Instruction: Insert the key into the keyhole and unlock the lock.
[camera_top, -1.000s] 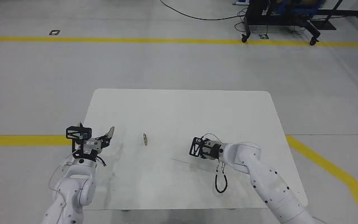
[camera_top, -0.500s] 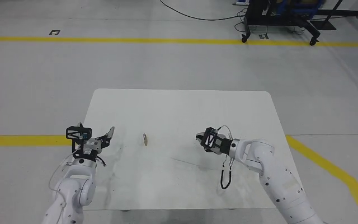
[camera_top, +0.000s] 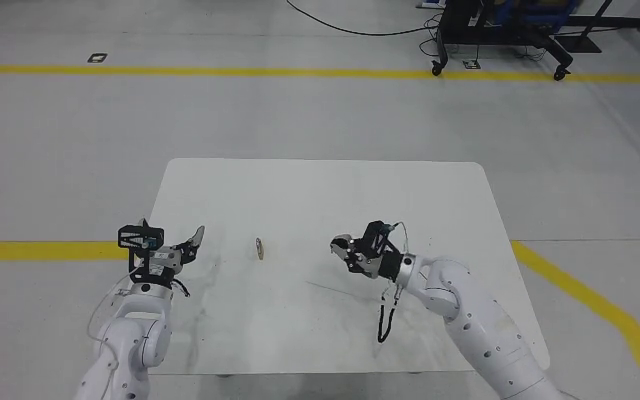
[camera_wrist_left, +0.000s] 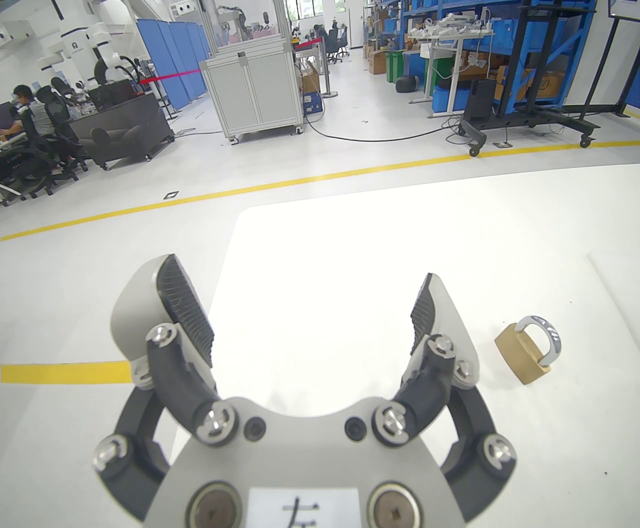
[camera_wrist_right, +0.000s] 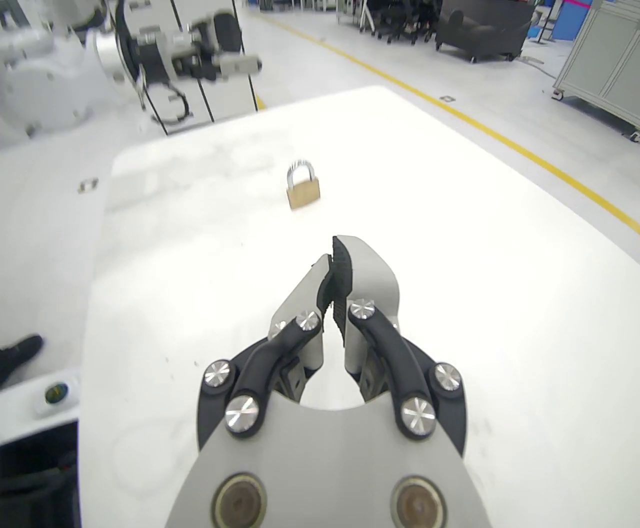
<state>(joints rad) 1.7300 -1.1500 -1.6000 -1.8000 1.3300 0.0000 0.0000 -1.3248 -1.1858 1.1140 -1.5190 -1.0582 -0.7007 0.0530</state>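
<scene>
My left gripper (camera_wrist_left: 302, 280) stands spread, empty, at the table (camera_top: 400, 190) edge. The lock (camera_wrist_left: 527, 352) rests unrestrained on the table between both arms. My right gripper (camera_wrist_right: 334, 255) is clenched; whether it pinches the key, I cannot tell. Risk: insertion force could push the free lock away.

A robotics lab in a warehouse hall: blue shelving (camera_wrist_left: 400, 35), yellow floor lines (camera_wrist_left: 350, 172), desk chairs (camera_wrist_left: 47, 170), another robot (camera_wrist_left: 97, 47).
</scene>
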